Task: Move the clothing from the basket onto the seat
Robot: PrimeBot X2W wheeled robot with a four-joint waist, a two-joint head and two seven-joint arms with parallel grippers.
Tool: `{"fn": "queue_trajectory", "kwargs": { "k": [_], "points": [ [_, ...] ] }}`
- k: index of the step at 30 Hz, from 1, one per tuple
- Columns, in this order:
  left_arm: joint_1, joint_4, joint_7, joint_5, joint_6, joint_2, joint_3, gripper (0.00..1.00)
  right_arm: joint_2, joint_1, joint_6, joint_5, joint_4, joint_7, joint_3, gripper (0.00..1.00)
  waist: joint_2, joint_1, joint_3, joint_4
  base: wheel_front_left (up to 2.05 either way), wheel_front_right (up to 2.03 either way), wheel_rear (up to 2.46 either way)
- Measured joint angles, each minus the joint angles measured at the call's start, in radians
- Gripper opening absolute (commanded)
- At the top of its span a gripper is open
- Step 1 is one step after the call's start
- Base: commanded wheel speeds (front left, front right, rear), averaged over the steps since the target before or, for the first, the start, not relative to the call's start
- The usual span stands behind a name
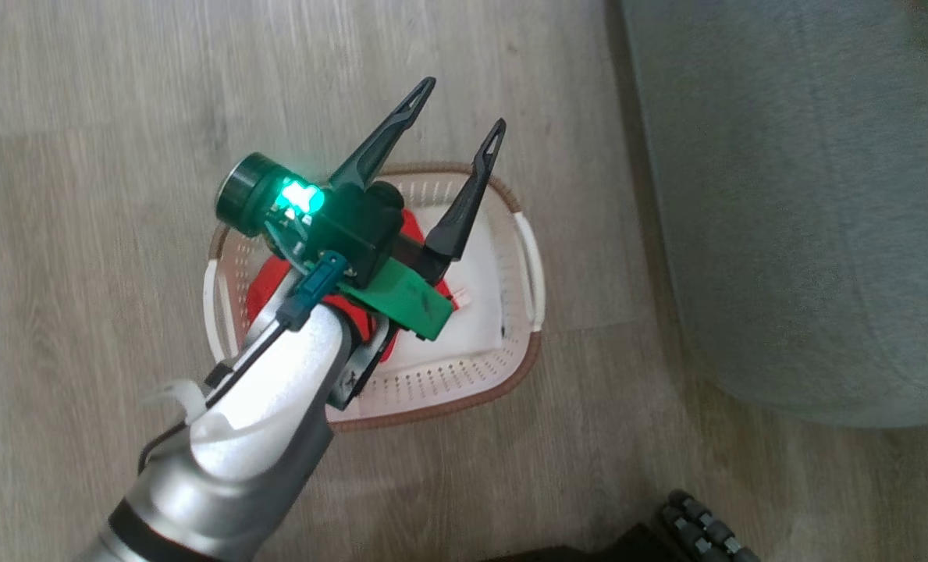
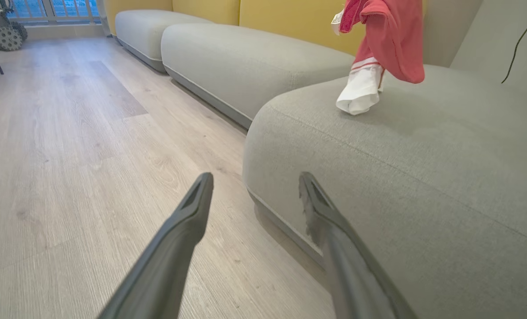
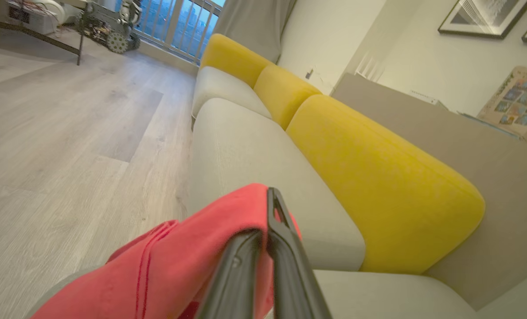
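Head view: left pincer (image 1: pixel 464 105) hovering spread, readying for basket (image 1: pixel 432 406).
Right pincer (image 3: pixel 267 212): pinching clothing (image 3: pixel 165 270) over seat (image 1: pixel 807 234), at basket's 3 o'clock, for release.

Home living room. Pale wood-plank floor (image 2: pixel 68 133) throughout. A long sofa stood along the wall: grey seat cushions (image 3: pixel 236 146) in a row, yellow back cushions (image 3: pixel 378 186) behind them. Framed pictures (image 3: pixel 485 17) hung on the right wall. At the far end, a grey curtain (image 3: pixel 254 22) hung beside a glazed balcony door (image 3: pixel 174 26) with railing. A laundry basket (image 1: pixel 432 382) sat on the floor near the sofa.
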State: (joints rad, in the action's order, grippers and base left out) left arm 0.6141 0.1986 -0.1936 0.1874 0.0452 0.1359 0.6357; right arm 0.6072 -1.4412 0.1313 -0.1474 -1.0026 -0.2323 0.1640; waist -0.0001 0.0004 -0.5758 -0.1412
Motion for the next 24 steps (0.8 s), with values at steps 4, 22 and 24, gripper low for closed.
{"fn": "queue_trajectory", "kwargs": {
  "k": [4,22,24],
  "points": [
    [0.0,-0.017,0.018,-0.008,0.008,0.021,0.001,1.0,-0.023,0.007,0.0,0.058,-0.074,-0.015,-0.118,0.0,0.0,-0.0002,-0.051,0.026,0.0,0.0,0.0],
    [-0.001,-0.058,0.047,-0.007,0.026,0.053,-0.007,1.0,-0.205,0.216,0.0,0.235,-0.144,-0.02,-0.352,1.0,0.0,-0.0004,-0.095,0.002,0.0,0.0,0.0],
    [-0.001,-0.051,0.047,-0.003,0.026,0.053,-0.006,1.0,-0.216,0.243,0.0,0.233,-0.12,-0.02,-0.364,1.0,0.0,-0.0003,-0.087,0.0,0.0,0.0,0.0]
  ]
}}
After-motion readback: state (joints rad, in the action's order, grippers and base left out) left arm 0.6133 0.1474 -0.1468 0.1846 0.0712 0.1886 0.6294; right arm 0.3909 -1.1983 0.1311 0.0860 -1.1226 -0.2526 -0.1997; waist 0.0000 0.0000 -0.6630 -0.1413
